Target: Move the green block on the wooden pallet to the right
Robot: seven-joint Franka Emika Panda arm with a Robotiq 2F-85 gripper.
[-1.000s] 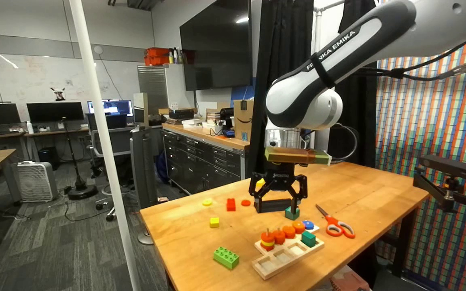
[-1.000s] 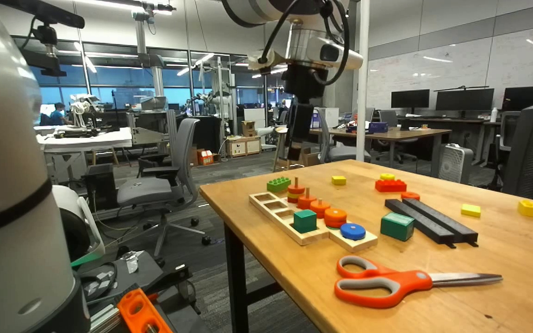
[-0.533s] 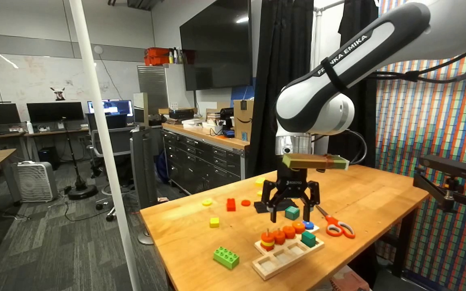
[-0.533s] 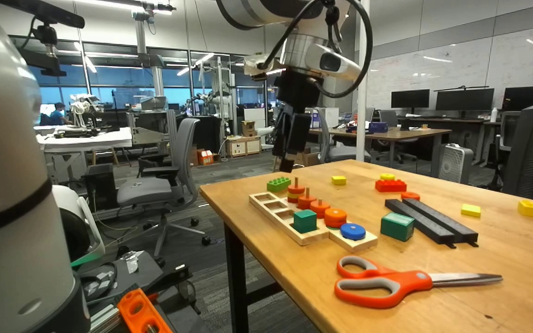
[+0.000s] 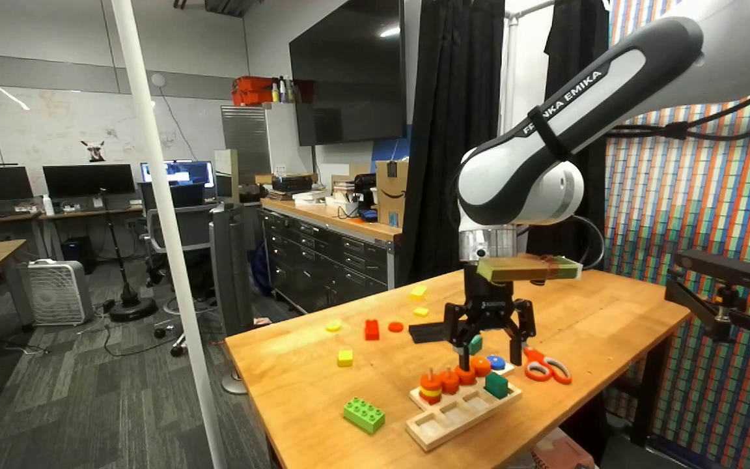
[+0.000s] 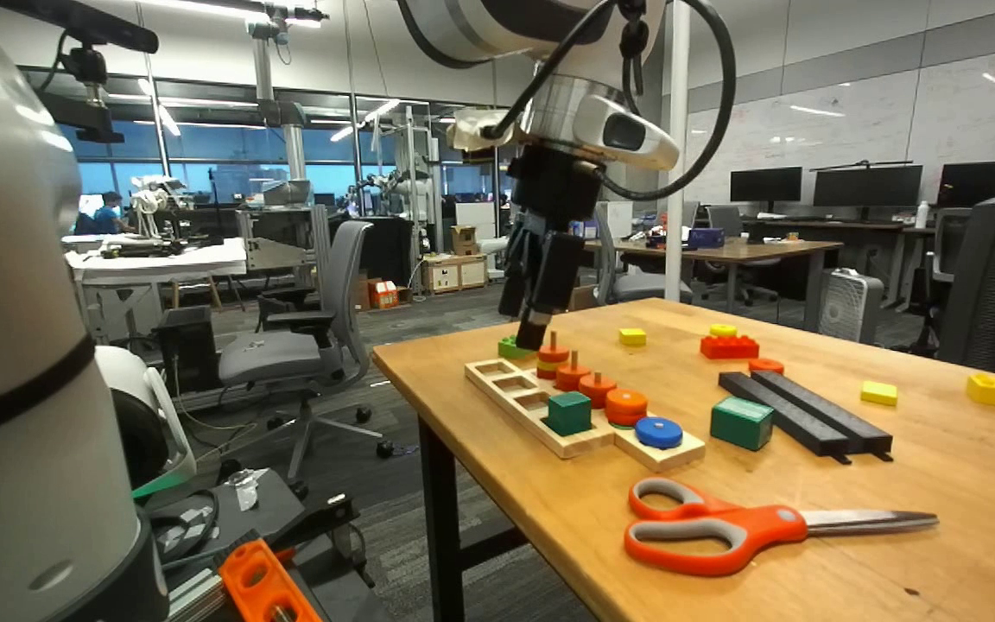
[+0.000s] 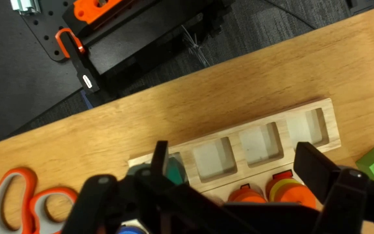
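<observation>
The green block (image 5: 497, 385) sits in an end slot of the wooden pallet (image 5: 472, 422); its other slots are empty. Both also show in an exterior view, the green block (image 6: 569, 414) and the pallet rim (image 6: 579, 448). My gripper (image 5: 490, 359) is open and empty, above the pallet and apart from the block. It also shows in an exterior view (image 6: 522, 321), tilted. In the wrist view the open gripper (image 7: 232, 159) spans over the pallet (image 7: 240, 152); one finger partly hides the green block (image 7: 175, 172).
Orange discs (image 6: 626, 406) and a blue disc (image 6: 658, 431) stand on the pallet's stepped side. Scissors (image 6: 713, 527), a blue-green block (image 6: 741, 422), black bars (image 6: 800, 415) and a lime-green brick (image 5: 364, 415) lie around it. The table edge (image 7: 161, 86) runs close by.
My gripper has moved down and, in an exterior view, to the right, closer to the pallet. It has tilted and its fingers stay open. The blocks have not moved.
</observation>
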